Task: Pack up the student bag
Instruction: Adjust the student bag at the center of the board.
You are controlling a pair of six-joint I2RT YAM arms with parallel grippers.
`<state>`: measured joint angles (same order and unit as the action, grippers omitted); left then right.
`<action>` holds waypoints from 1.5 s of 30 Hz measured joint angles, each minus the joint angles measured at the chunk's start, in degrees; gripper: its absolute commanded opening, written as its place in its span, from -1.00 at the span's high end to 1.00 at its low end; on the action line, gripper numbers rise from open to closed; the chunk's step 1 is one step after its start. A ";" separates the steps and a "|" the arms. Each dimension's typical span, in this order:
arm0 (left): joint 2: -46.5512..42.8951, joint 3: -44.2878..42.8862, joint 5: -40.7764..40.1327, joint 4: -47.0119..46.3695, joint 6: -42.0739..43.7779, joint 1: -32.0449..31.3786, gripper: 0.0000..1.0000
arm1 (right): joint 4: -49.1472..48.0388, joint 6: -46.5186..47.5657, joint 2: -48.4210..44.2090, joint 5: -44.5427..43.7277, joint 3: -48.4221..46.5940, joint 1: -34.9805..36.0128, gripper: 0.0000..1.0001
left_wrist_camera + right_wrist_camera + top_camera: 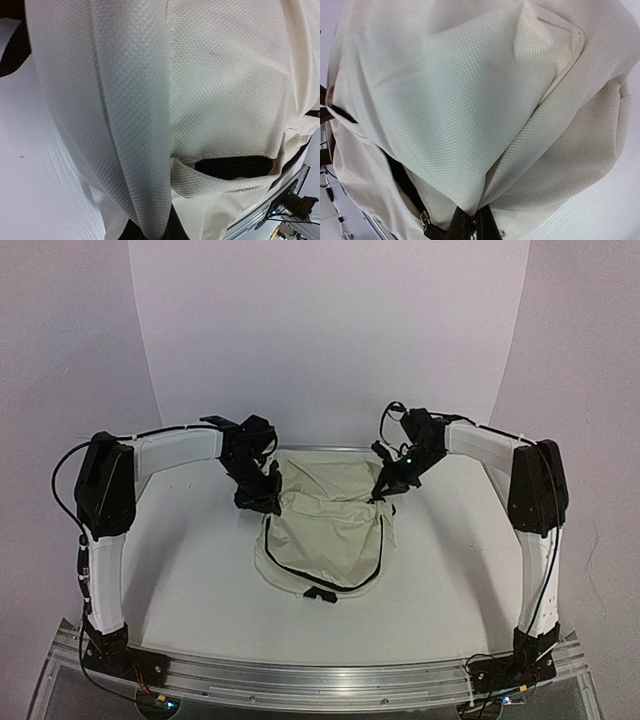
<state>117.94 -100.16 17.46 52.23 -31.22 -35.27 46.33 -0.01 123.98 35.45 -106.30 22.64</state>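
The student bag (330,525) lies flat in the middle of the white table, cream-beige fabric with a black zipper line curving round its near side. My left gripper (263,498) is at the middle of its left side, shut on a pinched fold of the bag's fabric (145,165). My right gripper (385,490) is at the middle of the right side, shut on another fold of the bag (470,150), whose cloth runs down between its black fingers (460,225). A dark zipper opening (235,167) shows in the left wrist view. A zipper pull (425,220) hangs beside the right fingers.
The white table (180,570) ends at a metal rail, with a white wall behind. A black buckle (320,594) lies at the bag's near edge. The metal base rail (320,680) runs along the front, with both arm bases on it.
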 measured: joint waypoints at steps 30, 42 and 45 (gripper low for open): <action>-12.43 20.72 3.20 -13.81 -3.44 0.37 0.39 | -4.86 2.71 -7.65 1.66 13.36 1.79 0.25; -18.80 18.40 2.31 -5.32 -3.55 2.08 -0.99 | -2.35 5.16 -11.95 -1.93 11.06 1.39 -0.97; -20.31 14.82 2.49 -3.13 -2.89 5.38 -0.99 | -1.80 5.16 -16.32 -4.08 9.20 -1.31 -0.97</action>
<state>97.63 -85.34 19.95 49.10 -34.11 -29.89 44.53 5.15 107.67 31.36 -97.11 21.33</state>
